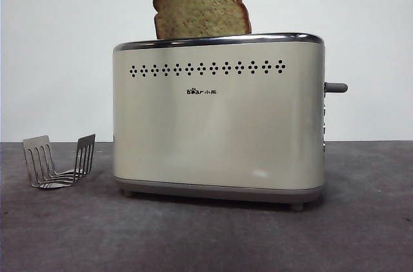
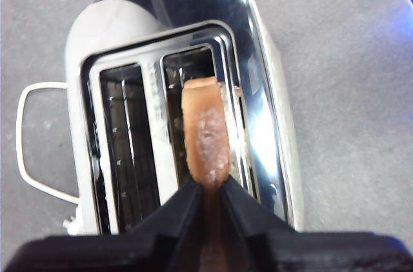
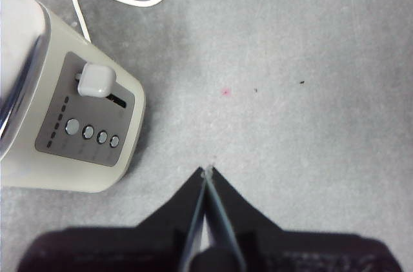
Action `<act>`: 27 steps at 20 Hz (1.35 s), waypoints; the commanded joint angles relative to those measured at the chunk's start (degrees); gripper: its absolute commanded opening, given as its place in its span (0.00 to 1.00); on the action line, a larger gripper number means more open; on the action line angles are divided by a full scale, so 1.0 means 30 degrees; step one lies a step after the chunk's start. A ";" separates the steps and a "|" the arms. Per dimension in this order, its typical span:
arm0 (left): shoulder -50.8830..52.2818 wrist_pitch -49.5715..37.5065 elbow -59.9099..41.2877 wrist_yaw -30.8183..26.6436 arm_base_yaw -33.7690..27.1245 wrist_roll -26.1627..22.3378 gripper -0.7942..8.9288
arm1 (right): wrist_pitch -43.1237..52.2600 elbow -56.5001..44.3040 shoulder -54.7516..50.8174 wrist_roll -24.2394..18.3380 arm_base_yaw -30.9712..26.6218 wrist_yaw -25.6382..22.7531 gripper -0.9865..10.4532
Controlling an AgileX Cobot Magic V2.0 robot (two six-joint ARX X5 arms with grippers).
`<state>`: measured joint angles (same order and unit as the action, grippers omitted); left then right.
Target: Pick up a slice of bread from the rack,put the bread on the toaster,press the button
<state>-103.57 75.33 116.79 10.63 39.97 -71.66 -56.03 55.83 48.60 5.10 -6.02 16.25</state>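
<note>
The toaster (image 1: 219,136) has a smooth cream body with a soft sheen, a mirror-bright chrome top (image 2: 193,8) and a matt grey base. Its lever (image 3: 96,81) looks like smooth pale grey plastic. The bread (image 1: 201,11) is coarse and speckled, with a smoother brown crust (image 2: 206,136). The rack (image 1: 59,159) is thin shiny metal wire. The desk (image 1: 361,220) is matt grey and slightly rough. The left fingers (image 2: 187,211) are matt black.
</note>
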 commanded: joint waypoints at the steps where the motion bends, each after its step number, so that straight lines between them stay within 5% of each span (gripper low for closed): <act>1: -0.0539 -0.0641 -0.0087 0.0087 0.0138 -0.0219 0.08 | 0.0168 0.0066 0.0007 -0.0248 0.0036 -0.0080 0.09; 10: -0.1698 -0.0954 -0.0080 -0.0007 0.0197 0.0641 0.08 | 0.0160 0.0066 0.0015 -0.0299 0.0036 -0.0080 0.09; 11: -0.1698 -0.1086 -0.0080 -0.0015 0.0204 0.0882 0.12 | 0.0153 0.0066 0.0015 -0.0306 0.0036 -0.0080 0.09; 14: -0.1683 -0.1384 -0.0080 -0.0051 0.0240 0.2324 0.48 | 0.0153 0.0066 0.0015 -0.0306 0.0036 -0.0080 0.09; 15: -0.1661 -0.1479 -0.0080 -0.0044 0.0240 0.3228 0.51 | 0.0138 0.0066 0.0015 -0.0306 0.0036 -0.0080 0.09; 17: -0.1574 -0.1574 -0.0080 -0.0044 0.0240 0.4408 0.51 | 0.0131 0.0066 0.0015 -0.0306 0.0036 -0.0080 0.09; 23: 0.0022 -0.1566 -0.0080 0.0095 0.0240 0.4575 0.51 | 0.0131 0.0066 0.0015 -0.0299 0.0036 -0.0073 0.09; 27: 0.2200 -0.1559 -0.0080 0.0095 0.0240 0.7220 0.50 | 0.0124 0.0066 0.0153 -0.0539 0.0036 0.0758 0.09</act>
<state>-96.84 71.00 116.79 10.66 40.56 -53.34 -55.88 55.83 48.88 4.38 -6.02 18.24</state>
